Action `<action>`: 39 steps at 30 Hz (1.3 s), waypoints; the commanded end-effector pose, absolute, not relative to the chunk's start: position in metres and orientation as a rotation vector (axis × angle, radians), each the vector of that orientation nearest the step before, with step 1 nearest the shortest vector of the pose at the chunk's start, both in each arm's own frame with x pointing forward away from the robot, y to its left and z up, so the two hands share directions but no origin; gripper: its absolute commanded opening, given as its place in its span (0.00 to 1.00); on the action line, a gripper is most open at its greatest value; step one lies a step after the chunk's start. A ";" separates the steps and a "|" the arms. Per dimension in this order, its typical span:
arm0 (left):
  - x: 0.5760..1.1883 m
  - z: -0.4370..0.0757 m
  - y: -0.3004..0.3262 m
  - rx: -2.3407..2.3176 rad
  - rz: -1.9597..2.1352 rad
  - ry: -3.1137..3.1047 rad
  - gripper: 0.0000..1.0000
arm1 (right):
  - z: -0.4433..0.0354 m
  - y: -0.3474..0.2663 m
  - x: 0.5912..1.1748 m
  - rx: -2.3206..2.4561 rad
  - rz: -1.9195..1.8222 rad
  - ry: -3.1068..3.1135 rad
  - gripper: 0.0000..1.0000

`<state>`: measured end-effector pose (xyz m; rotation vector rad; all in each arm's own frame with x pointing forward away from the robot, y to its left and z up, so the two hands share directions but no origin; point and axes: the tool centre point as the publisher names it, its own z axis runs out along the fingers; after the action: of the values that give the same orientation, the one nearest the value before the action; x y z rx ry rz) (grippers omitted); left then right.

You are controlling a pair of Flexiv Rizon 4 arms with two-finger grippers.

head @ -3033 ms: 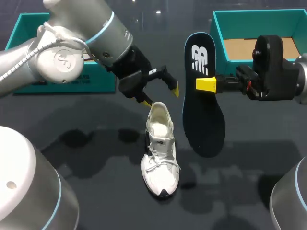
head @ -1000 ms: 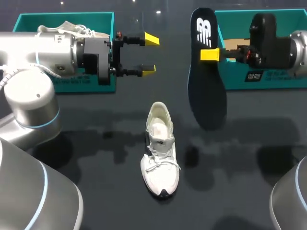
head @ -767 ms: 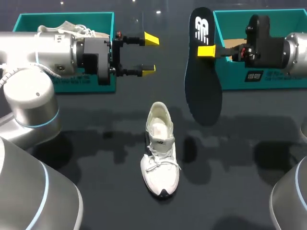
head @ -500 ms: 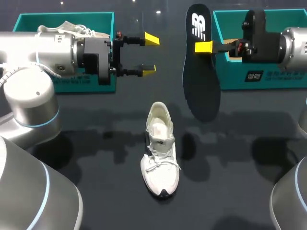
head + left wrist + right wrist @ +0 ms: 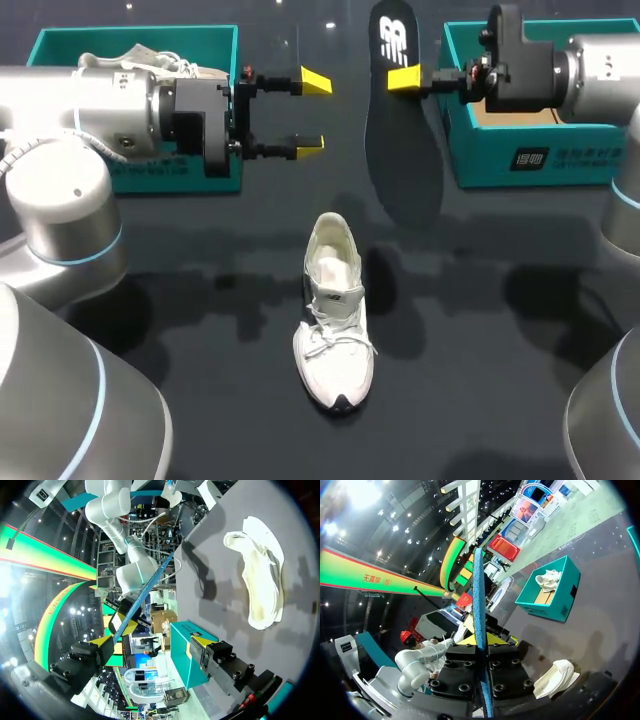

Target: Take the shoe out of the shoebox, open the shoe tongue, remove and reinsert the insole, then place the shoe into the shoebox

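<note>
A white shoe [image 5: 334, 312] lies on its sole in the middle of a dark counter [image 5: 480, 330]. Its toe points toward the robot and its open heel end faces away. No claw touches it.

The right claw [image 5: 405, 80] is closed on the dark insole [image 5: 398, 120], pinching it from both faces near the heel end. The insole hangs in the air with its toe end down. It is beyond the shoe's heel, between two teal boxes at the back of the counter. In the right wrist view the insole stands edge-on between the fingers.

The left claw [image 5: 312, 112] is spread wide and holds nothing. It hovers in front of the left shoebox [image 5: 60, 45], which holds a second shoe [image 5: 140, 60], and is well apart from the shoe on the counter. The right shoebox [image 5: 530, 160] shows a bare cardboard floor.

The insole probably goes to the left claw next, then into the shoe. With nothing bracing the shoe, a push from the insole could slide or tip it. The insole is gripped only near one end, so its long free part may bend, catch on the collar or tongue, or bunch up short of the toe. A slipping grip could drop it.
</note>
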<state>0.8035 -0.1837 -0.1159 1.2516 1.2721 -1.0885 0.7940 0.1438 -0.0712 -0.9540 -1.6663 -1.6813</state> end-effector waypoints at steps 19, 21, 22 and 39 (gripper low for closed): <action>0.808 -0.112 -0.194 1.208 -1.050 1.262 1.00 | -0.089 0.158 0.831 -1.094 -1.508 -1.546 0.00; 0.810 -0.113 -0.197 1.207 -1.055 1.262 1.00 | -0.090 0.161 0.836 -1.114 -1.481 -1.538 0.00; 0.811 -0.114 -0.199 1.206 -1.056 1.262 1.00 | -0.091 0.162 0.838 -1.122 -1.474 -1.525 0.00; 0.818 -0.121 -0.220 1.210 -1.028 1.275 1.00 | -0.106 0.167 0.848 -1.259 -1.332 -1.409 0.00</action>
<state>0.8166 -0.2153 -0.1204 1.2107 1.2775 -1.0283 0.8483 0.1664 -0.1063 -1.2558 -1.4053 -1.3351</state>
